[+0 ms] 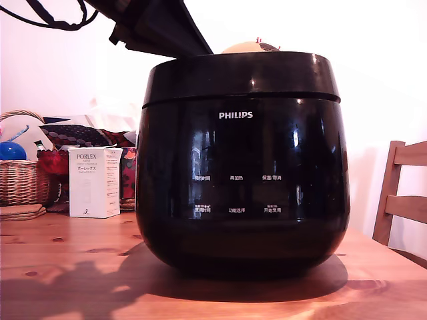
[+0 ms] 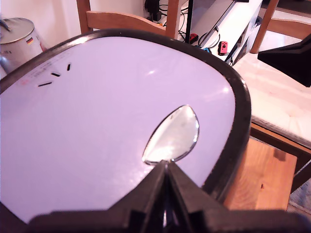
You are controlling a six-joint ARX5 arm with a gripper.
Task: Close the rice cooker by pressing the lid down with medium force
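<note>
The rice cooker (image 1: 241,180), glossy black with a white PHILIPS logo, stands in the middle of the wooden table (image 1: 67,267). Its lid (image 1: 240,77) lies down on the body, with only a thin seam showing around it. In the wrist view the lid (image 2: 97,126) reflects pale light, and a silver teardrop-shaped plate (image 2: 172,136) sits in its top. My gripper (image 2: 167,167) is shut with nothing between its fingers. Its tip rests at the near end of that silver plate. In the exterior view the black arm (image 1: 160,30) comes down from the upper left onto the lid's top; the fingertips are hidden there.
A white PORLEX box (image 1: 95,181) and a wicker basket (image 1: 20,180) stand behind the cooker on the exterior view's left. A wooden chair (image 1: 400,193) is at the right. The wrist view shows another chair (image 2: 126,22), a cushioned seat (image 2: 277,102) and a metal bin (image 2: 19,39) beyond the table.
</note>
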